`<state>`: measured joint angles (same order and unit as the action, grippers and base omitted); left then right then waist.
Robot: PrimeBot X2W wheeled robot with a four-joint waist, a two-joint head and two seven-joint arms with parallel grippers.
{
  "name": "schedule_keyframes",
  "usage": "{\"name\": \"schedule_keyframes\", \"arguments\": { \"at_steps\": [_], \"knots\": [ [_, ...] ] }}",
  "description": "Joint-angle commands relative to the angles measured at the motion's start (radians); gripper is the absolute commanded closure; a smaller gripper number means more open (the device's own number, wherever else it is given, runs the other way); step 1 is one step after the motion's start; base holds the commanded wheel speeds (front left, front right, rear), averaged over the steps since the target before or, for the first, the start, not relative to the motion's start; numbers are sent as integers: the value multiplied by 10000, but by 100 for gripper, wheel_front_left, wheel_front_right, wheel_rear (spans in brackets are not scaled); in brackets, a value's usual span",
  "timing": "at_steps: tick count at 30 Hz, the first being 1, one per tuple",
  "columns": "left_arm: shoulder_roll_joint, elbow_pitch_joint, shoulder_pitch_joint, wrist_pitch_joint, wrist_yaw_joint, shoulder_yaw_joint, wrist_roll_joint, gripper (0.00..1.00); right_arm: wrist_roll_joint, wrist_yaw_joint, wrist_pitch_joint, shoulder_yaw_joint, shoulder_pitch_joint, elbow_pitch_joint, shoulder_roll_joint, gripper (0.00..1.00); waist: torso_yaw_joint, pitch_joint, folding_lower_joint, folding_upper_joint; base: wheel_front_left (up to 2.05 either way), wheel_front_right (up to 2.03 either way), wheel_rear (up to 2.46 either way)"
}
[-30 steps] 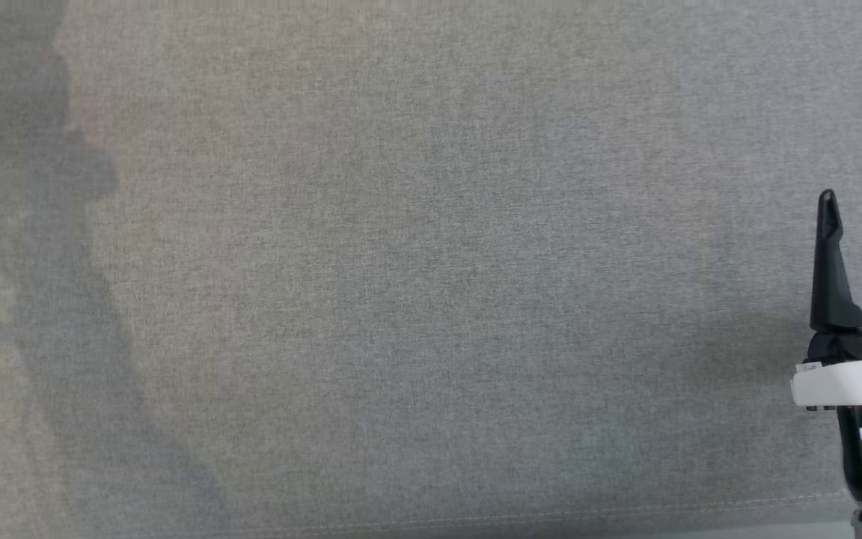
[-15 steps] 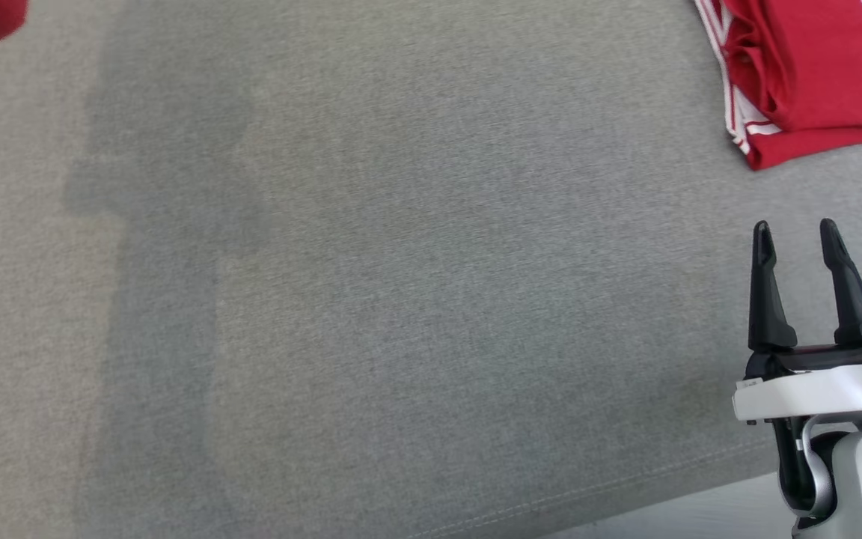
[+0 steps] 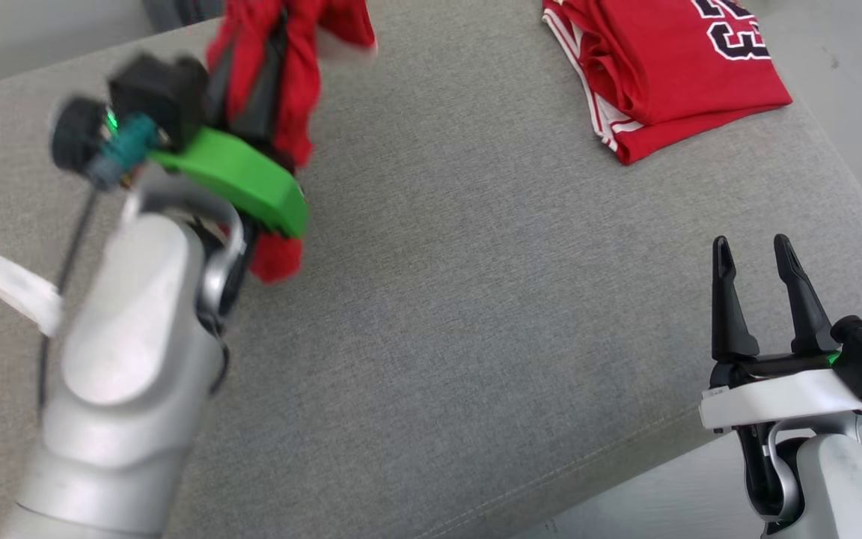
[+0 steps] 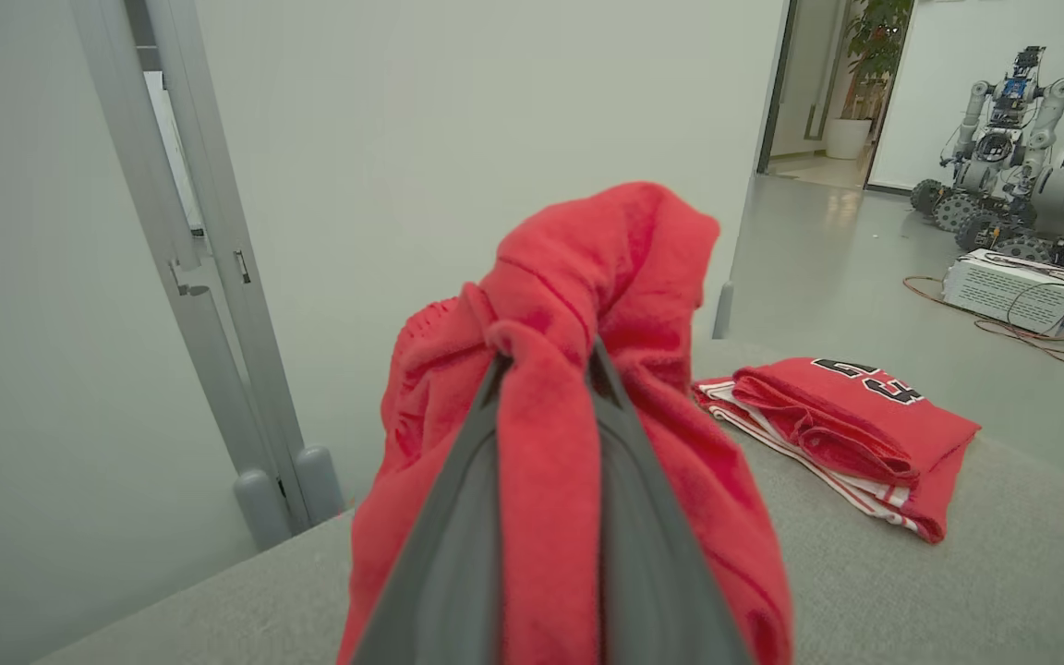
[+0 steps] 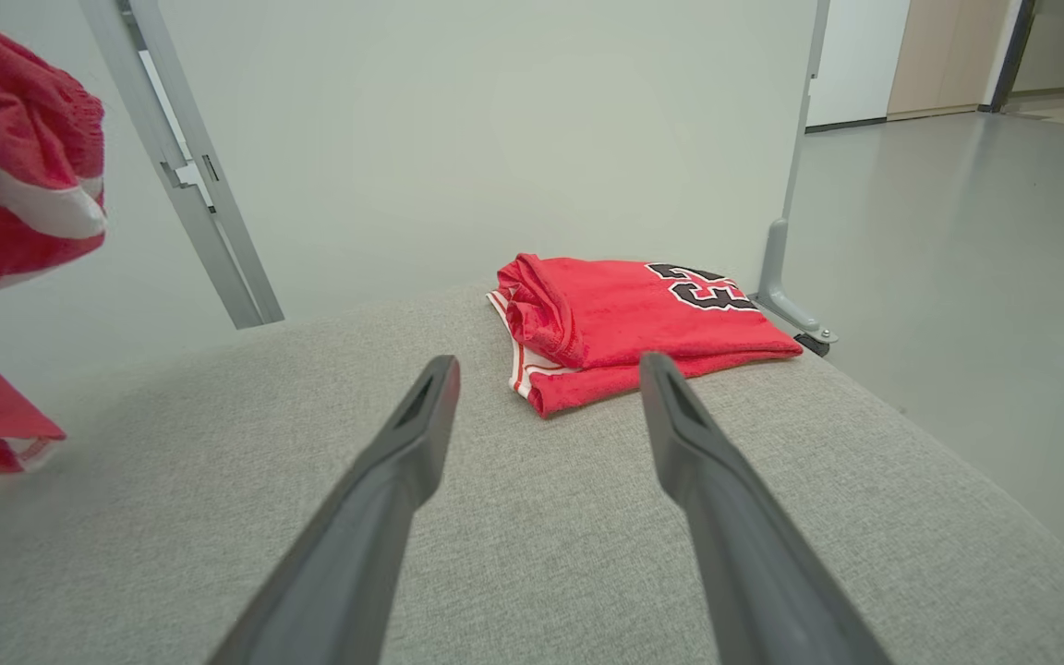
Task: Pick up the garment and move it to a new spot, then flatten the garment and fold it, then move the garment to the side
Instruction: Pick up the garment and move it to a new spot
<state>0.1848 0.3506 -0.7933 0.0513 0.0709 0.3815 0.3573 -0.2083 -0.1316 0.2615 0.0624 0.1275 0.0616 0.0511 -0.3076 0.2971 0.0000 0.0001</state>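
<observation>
Rm: pale plain wall (image 5: 495, 139), glossy grey floor (image 5: 957, 231). Grey fabric-covered pad (image 3: 476, 299) carries folded red numbered jersey (image 3: 670, 67) at far R corner. Above pad's L side, crumpled red cloth garment (image 4: 606, 249) hangs pinched in L gripper (image 4: 546, 360). R gripper (image 3: 751, 243) spread wide, holds nothing.

Entry: folded red jersey (image 3: 670, 75), on the far right corner of the grey cushion (image 3: 476, 314).

Marking: large black numerals (image 3: 726, 34) outlined in white, printed on the upper face of the fold.

Reading: two digits, most likely "23". Second digit a fairly clear 3; first digit less sure.

Legibility by view:
- head view: first digit cut off by the top edge, 3 wholly visible
- right wrist view: both digits present but strongly foreshortened
- left wrist view: small and slanted, near the far edge of the fold
</observation>
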Motion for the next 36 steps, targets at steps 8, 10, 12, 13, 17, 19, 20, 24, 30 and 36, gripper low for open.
{"name": "schedule_keyframes", "arguments": {
  "at_steps": [8,10,12,13,17,19,20,24,30,36],
  "knots": [
    [-544,1170,2191,695,-194,740,3,100,-269,20,42,-205,135,-13,-3,0,-114,11,0,-1,0,0,0],
    [-662,1374,2457,903,-183,879,39,76,-277,20,43,-160,66,35,-3,0,-23,-30,0,-1,0,0,0],
    [-765,1547,2636,1099,-112,1024,60,5,-273,20,43,-147,5,91,-4,0,108,-107,0,-1,0,0,0],
    [-799,1598,2671,1207,-130,1059,39,0,-263,20,43,-164,-12,109,-4,0,161,-149,0,-1,0,0,0],
    [-928,1563,2602,1653,-244,1079,27,0,-206,20,44,-206,-91,164,-3,0,425,-420,0,-1,0,0,0],
    [-913,1489,2558,1805,-290,1026,4,0,-155,20,44,-188,-161,199,-1,0,576,-600,0,-1,0,0,0],
    [-881,1443,2557,1878,-290,991,-27,0,-121,19,44,-165,-196,211,-3,0,669,-713,0,-1,0,0,0],
    [-774,1183,2771,2065,-472,684,58,0,8,19,45,-113,-321,247,0,0,1018,-1097,0,-1,0,0,0],
    [-486,578,3333,2142,-774,40,78,0,167,19,43,-29,-526,312,1,0,1670,-1622,0,-1,0,0,0],
    [-157,-465,4462,2124,-1035,-858,-151,0,300,19,42,-6,-698,380,1,0,2308,-2069,0,-1,0,0,0]
  ]
}}
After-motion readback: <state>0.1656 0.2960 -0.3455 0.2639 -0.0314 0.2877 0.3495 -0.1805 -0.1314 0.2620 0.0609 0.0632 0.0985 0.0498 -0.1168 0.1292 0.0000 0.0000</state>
